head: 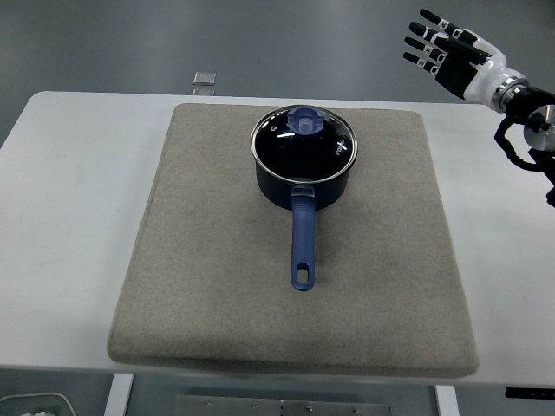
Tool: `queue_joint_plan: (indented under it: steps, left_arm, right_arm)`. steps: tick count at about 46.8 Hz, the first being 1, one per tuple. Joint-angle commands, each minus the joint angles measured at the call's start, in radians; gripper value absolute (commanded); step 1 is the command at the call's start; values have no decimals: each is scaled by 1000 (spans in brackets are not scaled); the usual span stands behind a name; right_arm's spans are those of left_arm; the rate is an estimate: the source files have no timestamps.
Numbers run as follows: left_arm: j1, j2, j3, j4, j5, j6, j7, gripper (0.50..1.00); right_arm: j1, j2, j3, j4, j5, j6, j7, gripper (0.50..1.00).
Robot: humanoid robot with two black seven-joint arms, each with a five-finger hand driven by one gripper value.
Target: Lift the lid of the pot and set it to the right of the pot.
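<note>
A dark blue pot (303,184) stands on the far middle of a grey mat (217,286), its blue handle (303,243) pointing toward the near edge. A glass lid (304,143) with a blue knob (306,120) sits on the pot. My right hand (440,50) is raised at the upper right, well above and to the right of the pot, fingers spread and holding nothing. The left arm does not show.
The mat lies on a white table (61,217). A small clear square object (205,81) lies on the floor beyond the table's far edge. Bare mat lies to the right of the pot (399,199).
</note>
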Motion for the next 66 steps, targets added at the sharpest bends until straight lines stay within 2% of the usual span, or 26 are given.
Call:
queue_joint_plan:
  steps: [1, 51, 66]
  left_arm:
    - [0, 0, -2, 0, 0, 0, -2, 1000]
    - [-11, 0, 0, 9, 0, 1, -2, 1000]
    - [-11, 0, 0, 9, 0, 1, 0, 1000]
  right_arm:
    - [-1, 1, 1, 0, 0, -1, 2, 926]
    - [-1, 6, -17, 0, -11, 13, 12, 926]
    - [6, -6, -17, 2, -86, 22, 12, 926]
